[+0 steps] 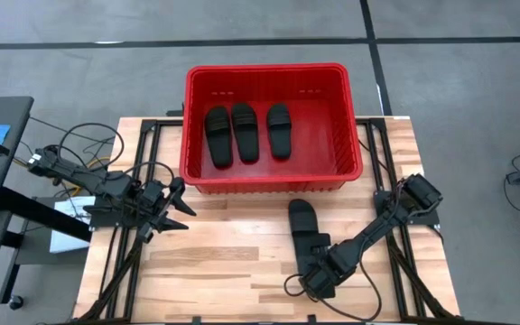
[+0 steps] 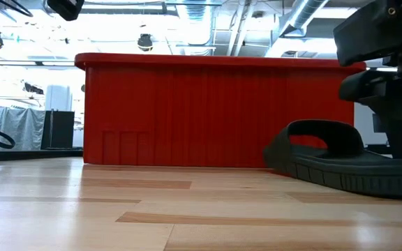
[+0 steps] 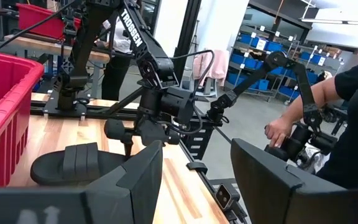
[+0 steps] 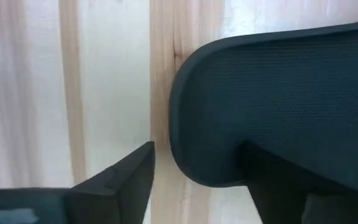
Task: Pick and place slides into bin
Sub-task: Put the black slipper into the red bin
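High view: a red bin (image 1: 273, 182) sits at twelve o'clock on the wooden table (image 1: 224, 262), holding three black slides (image 1: 245, 132) side by side. A fourth slide (image 1: 304, 231) lies flat on the table at five o'clock, just outside the bin's near wall. The right gripper (image 1: 317, 264) is at its heel, jaws apart, one finger (image 4: 278, 180) on the sole, one (image 4: 114, 183) beside it. The left gripper (image 1: 177, 206) hovers at nine o'clock, jaws open and empty.

- High view looks straight down on the desk (image 1: 242, 262).
- Low view sits at desk level, facing the bin (image 2: 215, 111).
- Right wrist view hangs close over the slide (image 4: 278, 99) at its hand; left wrist view shares it.
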You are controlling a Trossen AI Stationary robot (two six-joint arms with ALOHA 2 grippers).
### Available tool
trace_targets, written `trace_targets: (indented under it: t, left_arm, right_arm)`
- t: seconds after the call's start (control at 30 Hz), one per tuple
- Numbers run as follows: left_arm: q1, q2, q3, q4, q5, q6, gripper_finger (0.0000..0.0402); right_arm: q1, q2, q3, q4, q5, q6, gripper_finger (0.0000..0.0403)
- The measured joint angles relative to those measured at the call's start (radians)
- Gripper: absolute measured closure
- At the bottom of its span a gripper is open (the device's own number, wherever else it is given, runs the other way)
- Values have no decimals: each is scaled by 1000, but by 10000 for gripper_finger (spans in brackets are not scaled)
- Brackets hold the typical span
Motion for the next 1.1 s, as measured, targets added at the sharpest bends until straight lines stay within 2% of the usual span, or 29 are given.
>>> trace_targets:
  t: [0.13,0.3,0.33,0.47,0.63,0.97,1.1]
  left_arm:
    - [0,0,0,0,0,0,220]
    - [0,0,0,-15,0,0,220]
    - [0,0,0,-20,-1,0,220]
    - [0,0,0,-32,-2,0,220]
    - [0,0,0,-38,-3,0,220]
    - [0,0,0,-88,-7,-16,220]
    - [0,1,0,-112,-7,-33,220]
  right_arm:
    - [3,1,-2,-7,24,-3,236]
    - [2,1,-2,-7,25,16,365]
    - [2,1,-2,-5,18,16,377]
    - [0,-8,-2,-4,-7,32,381]
    - [-6,-95,-16,8,-84,65,391]
    - [-2,-262,-13,25,-417,63,398]
    - [1,-326,-13,30,-515,113,398]
